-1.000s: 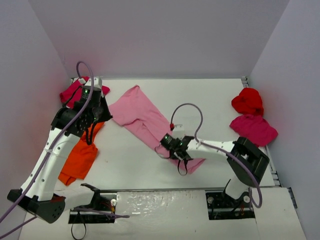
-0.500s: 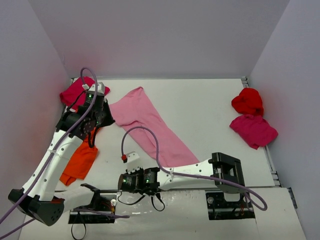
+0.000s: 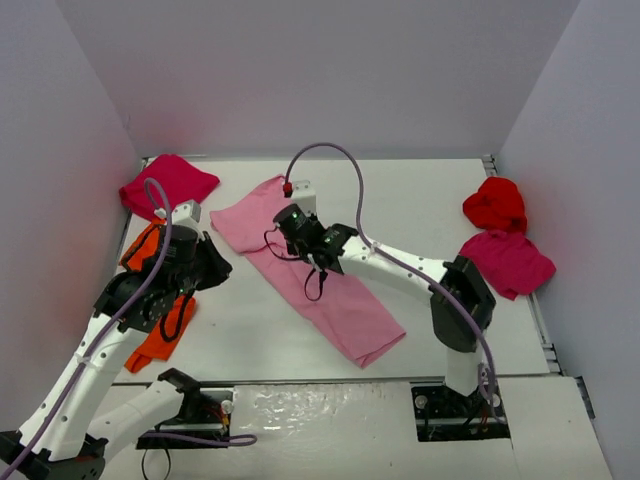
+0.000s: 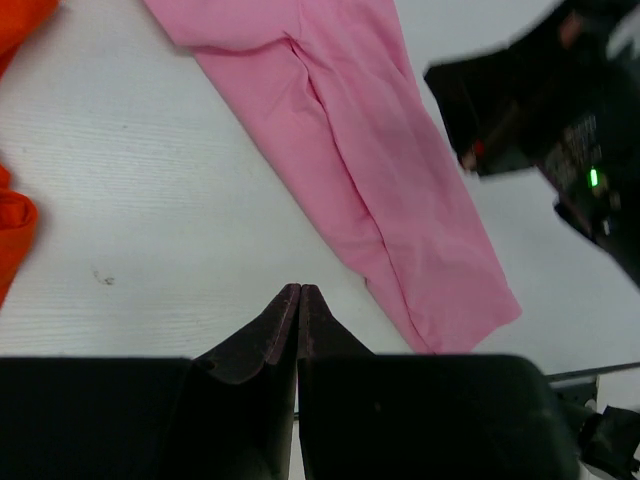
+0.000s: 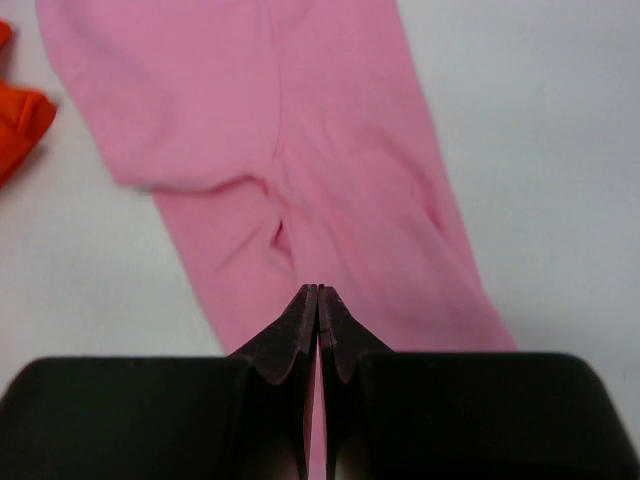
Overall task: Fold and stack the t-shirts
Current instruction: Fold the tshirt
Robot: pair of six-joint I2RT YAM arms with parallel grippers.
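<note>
Hovering my right gripper (image 5: 318, 290) over the pink t-shirt (image 3: 345, 310), a strip diagonal across the table (image 3: 430, 200); both claws pressed together, empty. I'd open wide and pinch one end through all layers, with the left gripper (image 4: 300, 290) taking the other corner.

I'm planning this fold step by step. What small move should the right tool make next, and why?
Probably open the right tool and lower it onto the light pink cloth t-shirt. Its jaws are shut on nothing, over the shirt's wrinkled upper part, and the shirt lies as a long strip, not yet folded short.
</note>
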